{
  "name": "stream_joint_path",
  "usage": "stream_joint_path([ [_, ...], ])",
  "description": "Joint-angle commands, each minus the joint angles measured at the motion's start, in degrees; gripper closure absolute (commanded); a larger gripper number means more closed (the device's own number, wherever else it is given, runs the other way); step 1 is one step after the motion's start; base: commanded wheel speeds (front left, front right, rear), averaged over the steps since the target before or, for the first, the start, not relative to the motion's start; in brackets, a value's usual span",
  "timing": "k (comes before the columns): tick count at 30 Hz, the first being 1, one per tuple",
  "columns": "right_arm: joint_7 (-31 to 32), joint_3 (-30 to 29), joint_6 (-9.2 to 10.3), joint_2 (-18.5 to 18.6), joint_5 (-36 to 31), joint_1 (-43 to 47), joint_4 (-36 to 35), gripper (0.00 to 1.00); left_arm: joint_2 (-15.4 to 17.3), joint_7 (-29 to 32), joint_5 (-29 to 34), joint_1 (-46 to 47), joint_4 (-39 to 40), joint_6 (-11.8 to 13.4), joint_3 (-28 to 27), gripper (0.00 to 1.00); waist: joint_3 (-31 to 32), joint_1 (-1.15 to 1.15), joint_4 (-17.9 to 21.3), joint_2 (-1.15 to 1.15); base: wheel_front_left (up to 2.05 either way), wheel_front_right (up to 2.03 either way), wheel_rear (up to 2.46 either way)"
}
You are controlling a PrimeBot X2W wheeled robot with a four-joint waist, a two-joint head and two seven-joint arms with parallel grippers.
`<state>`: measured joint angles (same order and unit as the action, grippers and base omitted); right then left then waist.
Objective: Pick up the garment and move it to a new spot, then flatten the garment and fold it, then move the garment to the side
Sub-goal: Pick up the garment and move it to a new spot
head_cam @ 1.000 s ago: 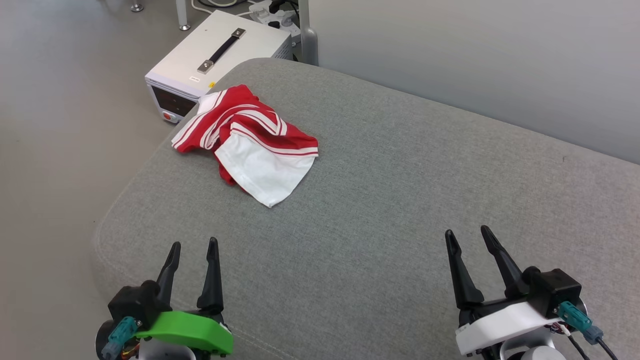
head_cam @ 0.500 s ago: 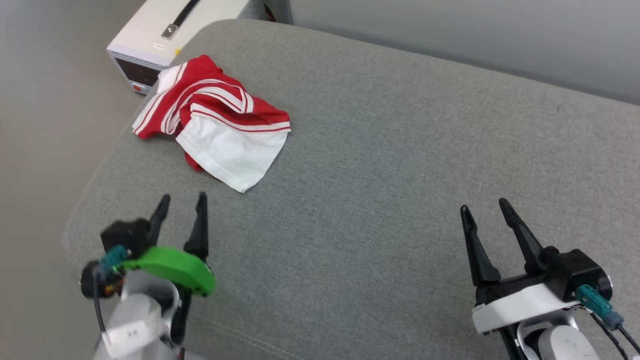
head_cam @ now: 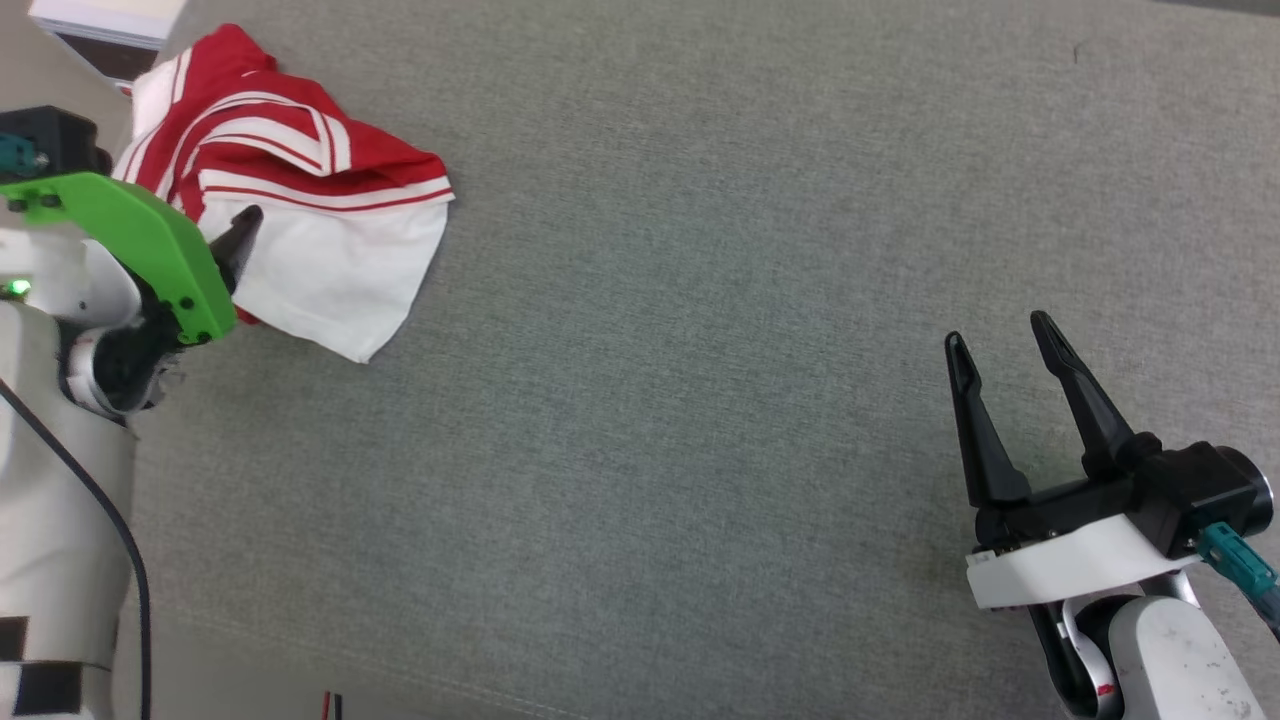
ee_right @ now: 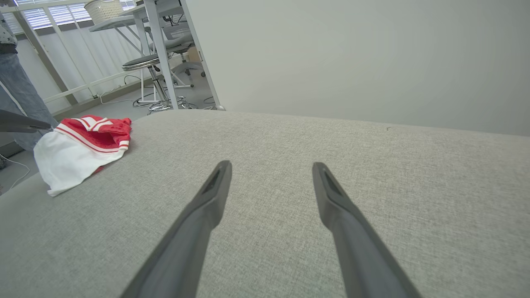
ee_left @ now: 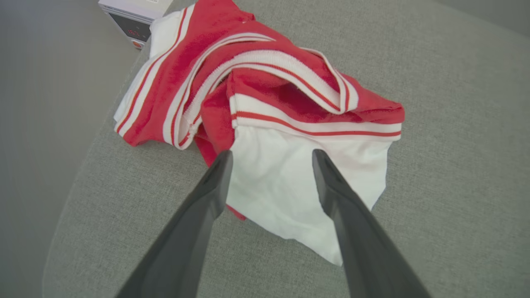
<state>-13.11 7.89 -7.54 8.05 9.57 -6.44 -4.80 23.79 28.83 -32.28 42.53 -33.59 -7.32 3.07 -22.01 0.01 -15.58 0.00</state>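
The garment (head_cam: 300,200) lies crumpled near the far left corner of the grey cushion (head_cam: 700,400), red with striped trim and a white sleeve spread toward me. My left gripper (ee_left: 272,154) hovers open over that white sleeve, its fingers straddling the cloth and holding nothing. In the head view its green cover hides most of it, with one dark fingertip (head_cam: 245,220) showing over the sleeve. My right gripper (head_cam: 997,330) stands open and empty at the lower right, far from the garment (ee_right: 83,145). The garment's numbers are hidden.
A white box-shaped device (ee_left: 132,12) sits on the floor just past the cushion's left corner. The cushion's left edge drops to grey floor (ee_left: 41,124). A pale wall (ee_right: 352,54) runs behind. A person's jeans leg (ee_right: 16,95), stools and desks (ee_right: 153,66) stand beyond.
The head camera has tilted down, shifting the whole picture. My left gripper has travelled forward from the near edge to the garment's white sleeve. The right gripper has moved a short way and lower, still open.
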Motion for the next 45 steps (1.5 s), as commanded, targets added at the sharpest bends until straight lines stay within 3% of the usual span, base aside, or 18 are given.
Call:
stream_joint_path([
  [1, 0.1, 0.2, 0.05, 0.3, -0.4, -1.2, -0.6, 0.0, 1.4, 2.7, -0.9, 1.8, -0.7, -0.2, 0.1, 0.0, -4.6, -0.01, 3.9, 0.0, 0.0, 0.0, 0.0],
  [5, 0.2, 0.5, 0.05, 0.3, -0.6, -2.1, -1.1, 0.0, 3.7, 9.3, -2.4, 4.6, -2.7, 0.0, -0.1, 0.0, -6.9, -0.01, 5.4, 0.0, 0.0, 0.0, 0.0],
  [9, 0.1, 0.5, 0.05, 0.3, -0.7, -2.7, -1.3, 0.0, 5.3, 12.2, -2.1, 6.2, -5.4, 1.0, 0.2, 0.0, -8.4, -0.01, 6.6, 0.0, 0.0, 0.0, 0.0],
  [15, -0.1, 0.4, 0.05, 0.5, -0.8, -3.0, -1.2, 0.0, 5.4, 15.7, -2.8, 6.1, -10.9, 1.2, 1.2, 0.0, -9.3, -0.01, 7.4, 0.0, 0.0, 0.0, 0.0],
  [16, -0.2, 0.3, 0.05, 0.5, -0.8, -3.0, -1.1, 0.0, 5.1, 16.7, -3.6, 5.9, -11.8, 1.0, 1.3, 0.15, -9.3, -0.01, 7.5, 0.0, 0.0, 0.0, 0.0],
  [17, -0.2, 0.3, 0.05, 0.5, -0.8, -3.0, -1.0, 0.0, 4.9, 17.3, -4.2, 5.8, -12.3, 0.9, 1.2, 0.82, -9.2, -0.01, 7.5, 0.0, 0.0, 0.0, 0.0],
  [18, -0.3, 0.3, 0.05, 0.4, -0.8, -3.0, -0.9, 0.0, 4.6, 17.8, -5.0, 5.7, -12.8, 0.7, 1.1, 1.0, -9.1, -0.01, 7.5, 0.0, 0.0, 0.0, 0.0],
  [21, -0.3, 0.0, 0.05, 0.4, -0.9, -2.8, -0.4, 0.0, 4.3, 17.1, -6.2, 5.5, -13.1, 0.3, 1.2, 1.0, -8.3, -0.01, 7.3, 0.0, 0.0, 0.0, 0.0],
  [29, -0.9, -0.4, 0.05, -0.2, -0.7, -2.4, 1.9, 0.0, 5.8, 7.5, -8.2, 5.4, -9.7, -0.1, 1.3, 1.0, -3.1, -0.01, 6.7, 0.0, 0.0, 0.0, 0.0],
  [38, -1.6, -1.3, 0.05, -1.4, 0.4, -0.6, 5.4, 0.0, 7.5, -6.9, -8.6, 5.2, 1.7, -0.2, 4.9, 1.0, 5.6, -0.01, 6.7, 0.0, 0.0, 0.0, 0.0],
  [45, -1.8, -1.4, 0.05, -2.9, 1.2, 1.6, 7.3, 0.0, 5.8, -10.3, -8.0, 4.0, 11.3, -0.1, 7.3, 1.0, 12.3, -0.01, 8.2, 0.0, 0.0, 0.0, 0.0],
])
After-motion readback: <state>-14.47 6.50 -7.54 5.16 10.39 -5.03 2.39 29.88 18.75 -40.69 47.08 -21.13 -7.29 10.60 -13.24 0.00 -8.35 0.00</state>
